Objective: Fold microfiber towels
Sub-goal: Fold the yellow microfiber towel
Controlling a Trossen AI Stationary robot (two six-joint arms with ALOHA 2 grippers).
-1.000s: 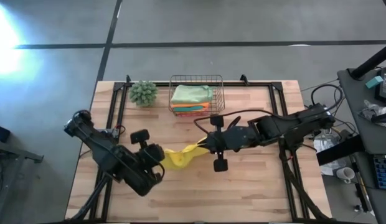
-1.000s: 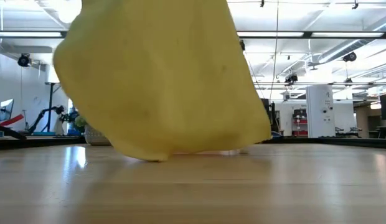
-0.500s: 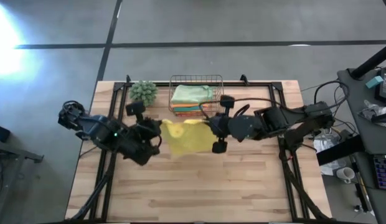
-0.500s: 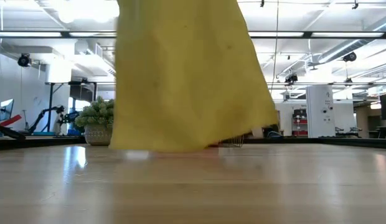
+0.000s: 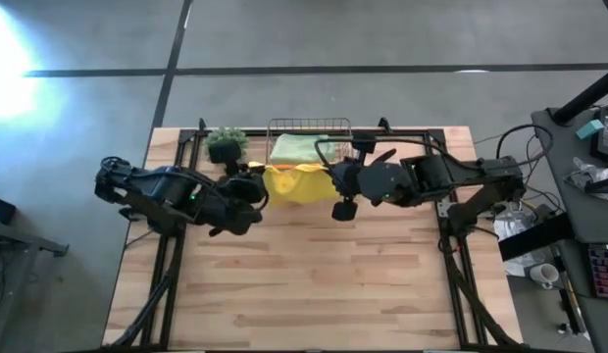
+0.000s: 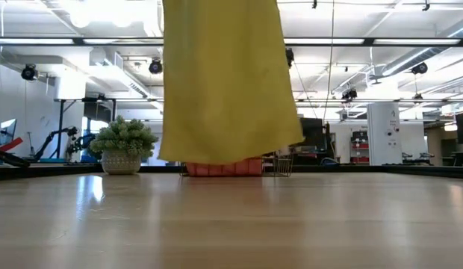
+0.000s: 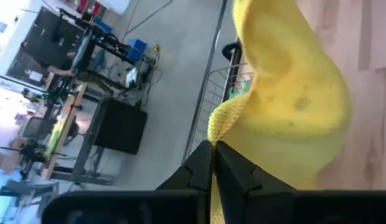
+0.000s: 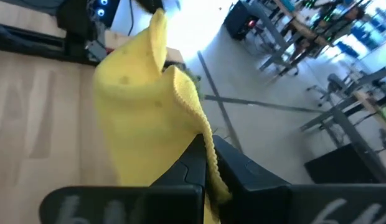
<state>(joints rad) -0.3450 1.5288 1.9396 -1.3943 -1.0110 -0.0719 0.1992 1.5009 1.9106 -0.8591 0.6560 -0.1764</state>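
Note:
A yellow microfiber towel (image 5: 296, 183) hangs spread between my two grippers, near the table's far side, in front of the copper wire basket (image 5: 308, 132). In the low view the yellow towel (image 6: 224, 82) hangs as a sheet with its lower edge clear of the table. My left gripper (image 5: 261, 186) is shut on its left top corner, my right gripper (image 5: 333, 181) on its right top corner. The basket holds a pale green towel (image 5: 296, 147) on top; an orange one (image 6: 225, 167) shows at its bottom. My left gripper pinches the towel's top corner (image 7: 219, 119) between its two fingers, at the stitched edge. The towel hangs below, clear of the table. My right gripper pinches the other top corner (image 8: 194, 106) between its two fingers, at the scalloped edge. The towel hangs below it, clear of the table.
A small spiky green ball plant (image 5: 224, 142) in a pot stands at the far left, next to the basket. Bare wooden tabletop (image 5: 314, 284) stretches toward the near edge. Dark frame rails (image 5: 177, 235) run along the table's left and right sides.
Both grippers have moved toward the table's far edge and upward with the yellow towel. The towel, bunched low between them a second ago, now hangs spread out and lifted clear of the table, farther from the low camera.

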